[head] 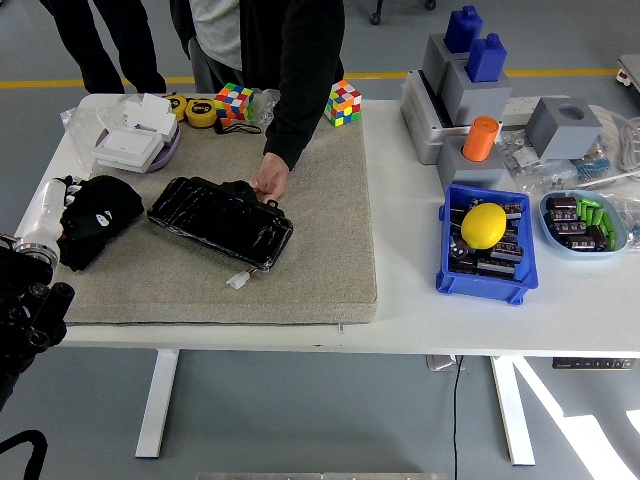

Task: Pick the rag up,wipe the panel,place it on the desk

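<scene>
A black rag [100, 215] lies bunched at the left end of the grey mat [320, 260]. My left hand [68, 195] sits at the rag's left side with its fingers curled into the cloth, mostly hidden by it; the white forearm runs down to the lower left. A glossy black panel [220, 220] lies at an angle on the mat, just right of the rag. A person at the far side rests a hand [270, 180] on the panel's far edge. My right arm does not show.
Behind the rag stands a white box on a purple tray [135, 148], with tape measures and two colour cubes [343, 102] further back. A blue bin with a yellow lemon [484, 226], grey blocks and a blue dish fill the right of the table.
</scene>
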